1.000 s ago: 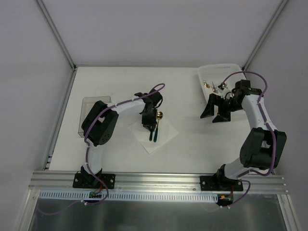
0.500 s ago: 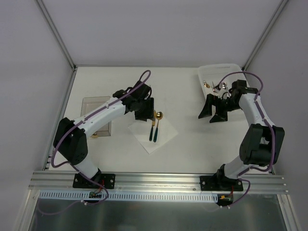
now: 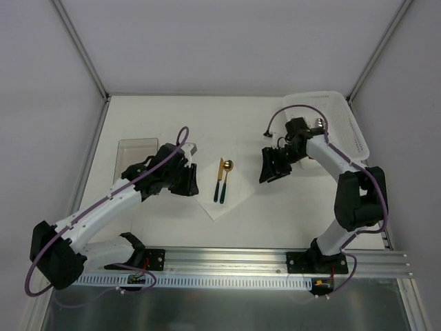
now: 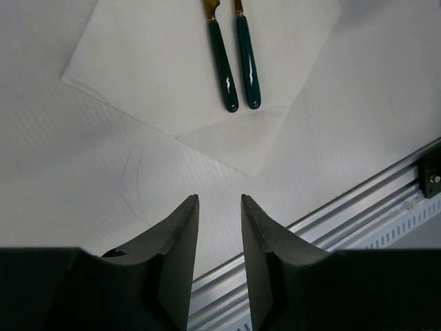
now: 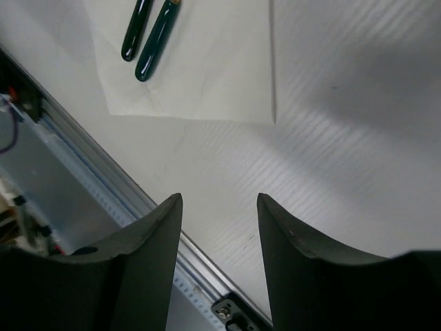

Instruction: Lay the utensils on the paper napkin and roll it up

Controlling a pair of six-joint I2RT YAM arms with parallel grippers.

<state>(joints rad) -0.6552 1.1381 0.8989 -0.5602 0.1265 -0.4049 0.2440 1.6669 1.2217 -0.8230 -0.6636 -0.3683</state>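
Sitting at the far left of the white table [image 3: 158,117], a clear shallow tray [image 3: 129,149] is partly covered by the left arm reaching over it. Just right of the tray, the left gripper [image 4: 218,202] is hovering high over bare table beside the napkin's left corner. Its fingers are standing a narrow gap apart, with nothing between them. Its wrist camera is looking past the fingertips at the napkin and at the aluminium rail [image 4: 386,200] along the table's near edge.

At the centre, the paper napkin [image 3: 224,207] is lying flat and unrolled, turned like a diamond. On it, what looks like a knife [image 3: 218,186] and a spoon [image 3: 225,181] are resting side by side, almost parallel and nearly touching. Both have gold heads pointing away from the arms and dark green handles pointing toward the rail.

Right of the napkin, the right gripper [image 5: 220,201] is hanging over open table near the napkin's right corner. Its fingers are spread wider than the left pair and are gripping nothing.

At the far right, a white basket [image 3: 348,134] is sitting by the back corner, with the right arm crossing its left side. Something small and shiny [image 3: 320,123] is showing there, too small to identify.
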